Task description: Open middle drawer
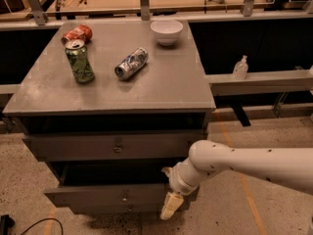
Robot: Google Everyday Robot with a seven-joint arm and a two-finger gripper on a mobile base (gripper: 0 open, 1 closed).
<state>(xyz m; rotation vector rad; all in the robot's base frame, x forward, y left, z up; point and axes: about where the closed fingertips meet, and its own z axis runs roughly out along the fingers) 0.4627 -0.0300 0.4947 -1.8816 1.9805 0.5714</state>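
Observation:
The grey cabinet [112, 89] has three stacked drawer fronts. The middle drawer [98, 196], a shallow grey front with a small round metal knob [125, 197], stands pulled out, with a dark gap above it. The top drawer [73, 147] sits above it, and only a strip of the bottom front [112, 209] shows below. My gripper [169, 207], on the white arm [244, 163] coming in from the right, points down at the right end of the middle drawer's front, well right of the knob.
On the cabinet top are an upright green can [79, 61], a red can [77, 34] on its side, a silver can [131, 63] on its side and a white bowl [167, 31]. A grey shelf [274, 80] with a small bottle [239, 67] runs to the right. A black cable [29, 225] lies on the floor at lower left.

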